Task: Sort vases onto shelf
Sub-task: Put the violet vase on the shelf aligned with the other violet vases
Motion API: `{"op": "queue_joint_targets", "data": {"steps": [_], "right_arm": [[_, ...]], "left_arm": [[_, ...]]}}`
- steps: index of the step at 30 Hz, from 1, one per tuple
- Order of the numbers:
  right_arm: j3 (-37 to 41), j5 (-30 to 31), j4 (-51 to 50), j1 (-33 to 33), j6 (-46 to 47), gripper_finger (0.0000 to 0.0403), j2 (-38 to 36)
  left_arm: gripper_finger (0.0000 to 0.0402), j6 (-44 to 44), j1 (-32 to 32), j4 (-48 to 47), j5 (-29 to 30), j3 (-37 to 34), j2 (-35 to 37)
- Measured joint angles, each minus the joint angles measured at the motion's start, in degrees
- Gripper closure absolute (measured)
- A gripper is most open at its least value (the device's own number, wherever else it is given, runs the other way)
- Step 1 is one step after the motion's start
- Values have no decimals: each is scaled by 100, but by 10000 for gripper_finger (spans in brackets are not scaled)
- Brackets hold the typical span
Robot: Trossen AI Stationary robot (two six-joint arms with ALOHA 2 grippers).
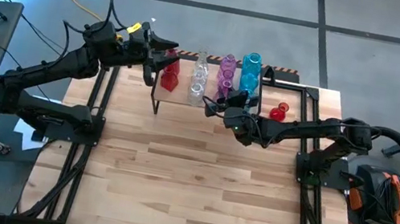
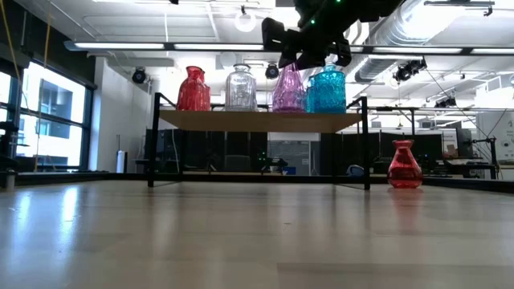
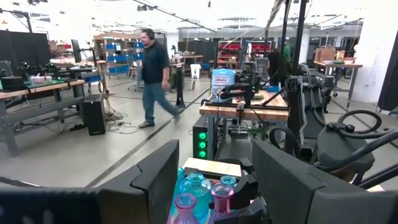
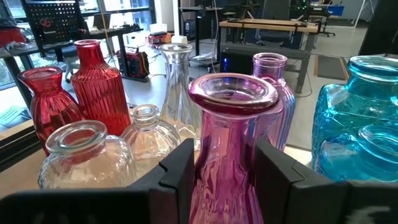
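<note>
Right wrist view shows my right claw [image 4: 221, 180] clenched on the neck of a pink vase [image 4: 230, 134], which sits among the other vases on the shelf [image 1: 214, 102] at the table's [image 1: 188, 183] far edge. Red [image 1: 169, 74], clear [image 1: 199, 79], purple [image 1: 227, 69] and teal vases [image 1: 251, 70] stand in rows on the shelf, and one red vase [image 1: 279, 111] waits on the table just off the shelf's right end. My left claw [image 1: 163, 50] hangs released above the shelf's left end, holding nothing.
</note>
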State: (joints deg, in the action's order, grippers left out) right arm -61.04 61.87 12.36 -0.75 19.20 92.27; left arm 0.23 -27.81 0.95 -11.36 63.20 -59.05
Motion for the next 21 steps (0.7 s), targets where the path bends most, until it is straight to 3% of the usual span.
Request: {"op": "queue_joint_targets", "data": {"steps": [12, 21], "right_arm": [[0, -7, -6, -2, 36, 292, 0], [0, 55, -27, -2, 49, 243, 0]], "left_arm": [[207, -2, 0, 0, 0, 0, -2], [207, -2, 0, 0, -2, 0, -2]]}}
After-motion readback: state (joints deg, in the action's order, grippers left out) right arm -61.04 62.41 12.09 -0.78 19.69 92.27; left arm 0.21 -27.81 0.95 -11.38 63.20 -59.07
